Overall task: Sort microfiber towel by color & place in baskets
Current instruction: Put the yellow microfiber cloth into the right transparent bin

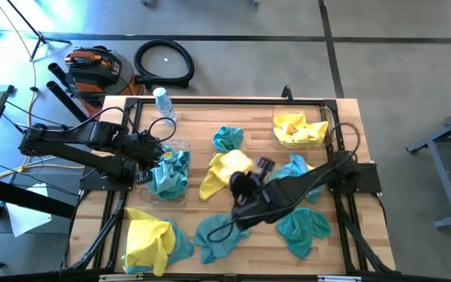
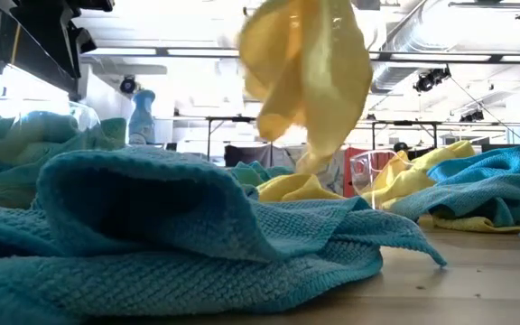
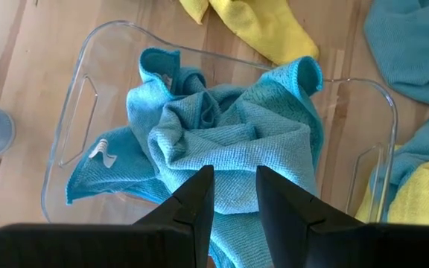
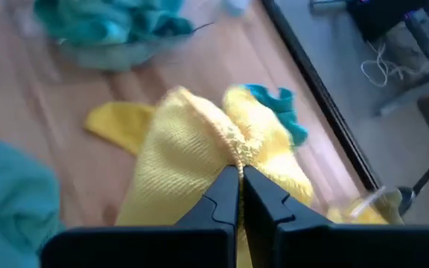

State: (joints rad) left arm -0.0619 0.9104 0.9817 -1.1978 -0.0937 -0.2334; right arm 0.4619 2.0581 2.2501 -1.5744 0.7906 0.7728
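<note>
1. The right gripper [image 4: 238, 195] sits near the middle of the high view, its fingers pinched tight on a yellow towel [image 4: 199, 149] — the cloth bunches up right at the fingertips.
2. In the low view that yellow towel [image 2: 310, 72] hangs in the upper middle of the frame, lifted clear of the cloths below it.
3. The left gripper [image 3: 233, 197] is at the left-centre of the high view, over the left basket [image 3: 73, 134]. Its fingers stand a little apart, tips well above the teal towels [image 3: 222, 141] heaped inside, and nothing is held between them.
4. The left basket [image 1: 180, 147] holds only teal cloth, one corner draped over its rim.
5. The right basket [image 1: 282, 119] is at the upper right of the table in the high view and holds yellow towels [image 1: 300, 129].
6. Loose on the wooden table [image 1: 202, 125]: a teal towel [image 1: 227, 138] at upper centre, another yellow towel [image 1: 214, 176] under the right gripper, a yellow-and-teal heap [image 1: 151, 239] at lower left, a teal one [image 1: 218, 235] at lower centre, and more teal [image 1: 304, 227] at lower right — partly hidden by the right arm.
7. A clear water bottle [image 1: 163, 103] stands at the table's upper-left edge.
</note>
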